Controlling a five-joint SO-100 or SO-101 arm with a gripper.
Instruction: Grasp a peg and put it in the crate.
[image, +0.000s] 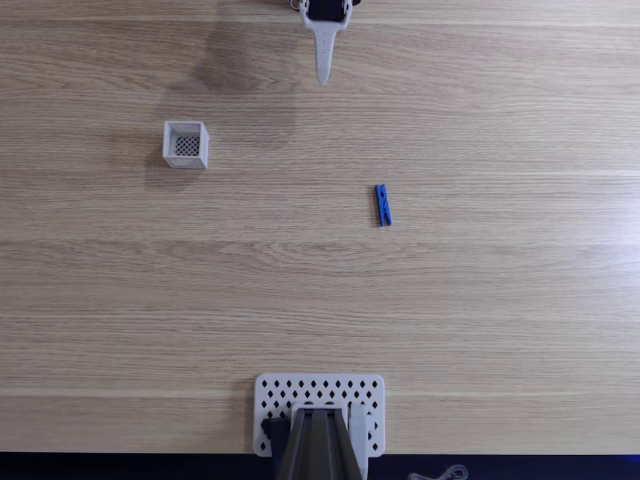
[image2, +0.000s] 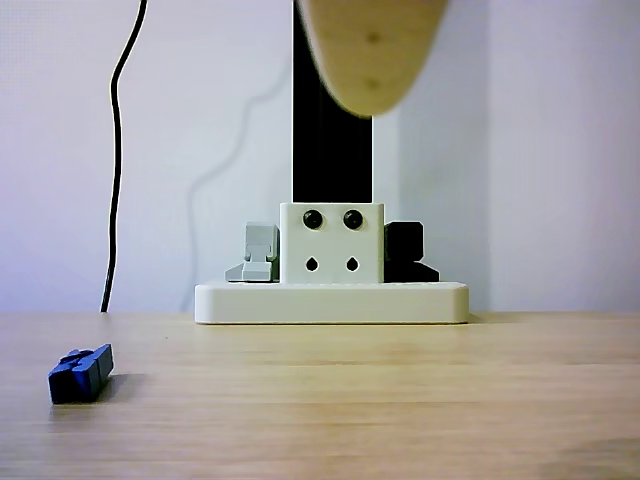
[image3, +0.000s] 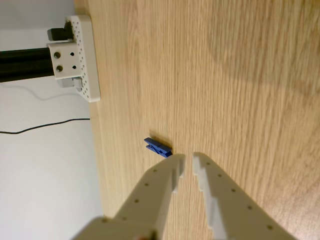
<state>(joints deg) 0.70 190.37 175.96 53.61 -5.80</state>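
Wooden table (image: 480, 320), blue peg (image: 383, 205), white crate (image: 186, 144), perforated plate (image: 320, 398)

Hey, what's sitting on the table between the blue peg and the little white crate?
Nothing. In the fixed view, only bare wood table lies between the peg and the crate.

A: Round the peg (image: 383, 204)?
B: Bare table (image: 500, 300) on every side in the fixed view.
A: Obstacles?
B: Crate (image: 186, 144) well apart; perforated plate (image: 320, 400) at the near edge.
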